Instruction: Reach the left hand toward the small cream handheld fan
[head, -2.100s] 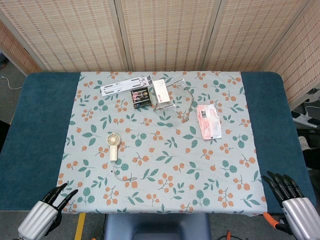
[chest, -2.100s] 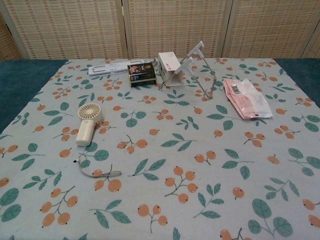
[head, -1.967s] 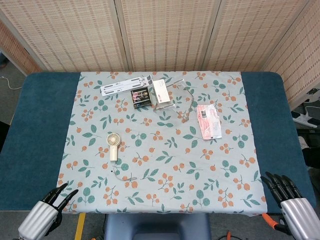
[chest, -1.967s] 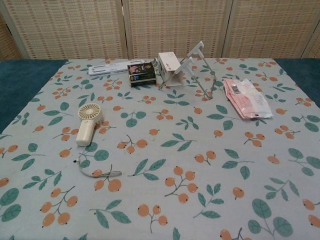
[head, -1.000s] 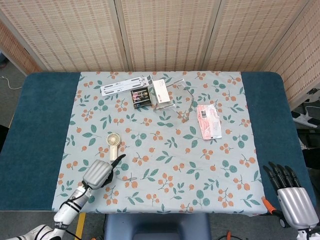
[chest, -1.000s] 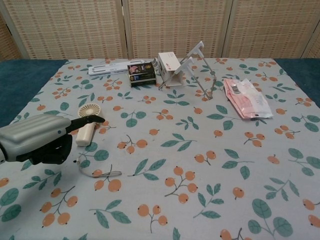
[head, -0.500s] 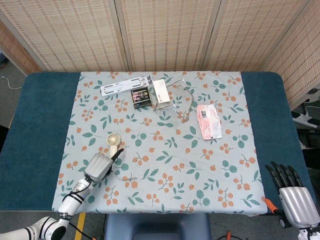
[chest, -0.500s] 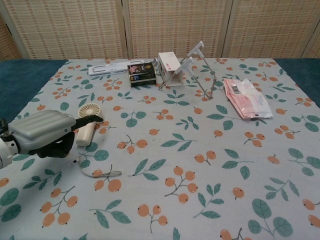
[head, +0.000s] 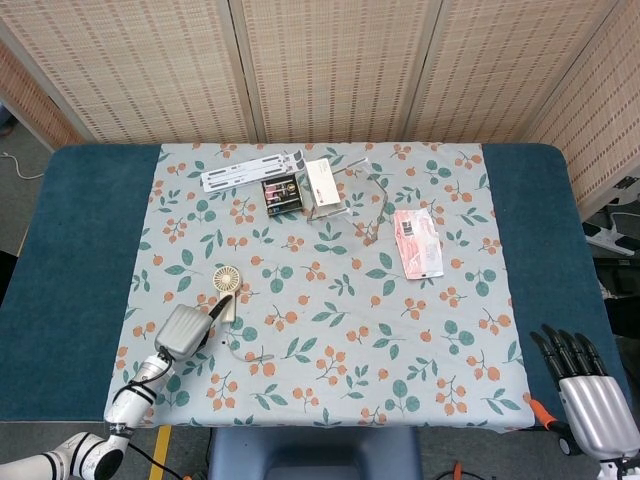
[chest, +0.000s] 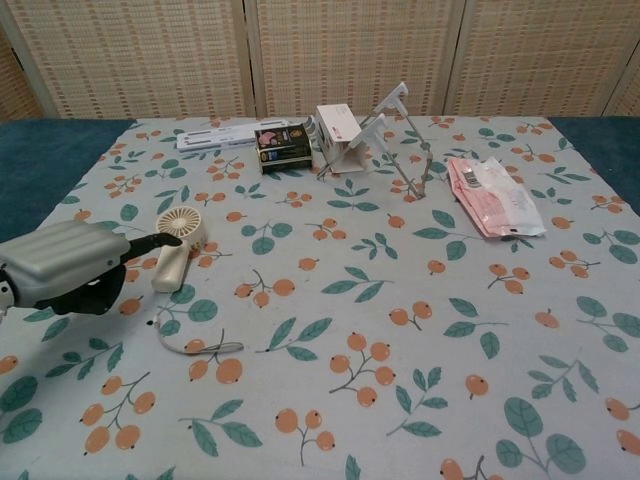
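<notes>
The small cream handheld fan (head: 227, 291) lies flat on the floral tablecloth (head: 330, 330), left of centre, its round head toward 12 o'clock and its handle toward 6 o'clock. A thin wrist strap (chest: 190, 343) trails from the handle end toward 5 o'clock, curling on the cloth.

The left hand (head: 184, 331) sits at about 7 o'clock of the fan, close beside the handle. A dark fingertip (chest: 163, 239) points out ahead, reaching over the handle's near edge in the chest view; whether it touches the fan I cannot tell. The other fingers look curled under the silver back of the hand, and nothing is held in it.

As I judge it, the reach is nearly done: the hand is at the fan but has not closed round it, and what remains is at most a short advance over the handle.

Farther out, at 12 to 1 o'clock of the fan near the far edge of the cloth, lie a white strip (head: 250, 171), a dark battery pack (head: 281, 193) and a small white box (head: 323, 185). A pink packet (head: 417, 242) lies at 2 o'clock, well apart.

The right hand (head: 583, 385) hovers off the cloth at 4 o'clock, by the table's (head: 70, 250) near corner, fingers straight, slightly apart and empty.
</notes>
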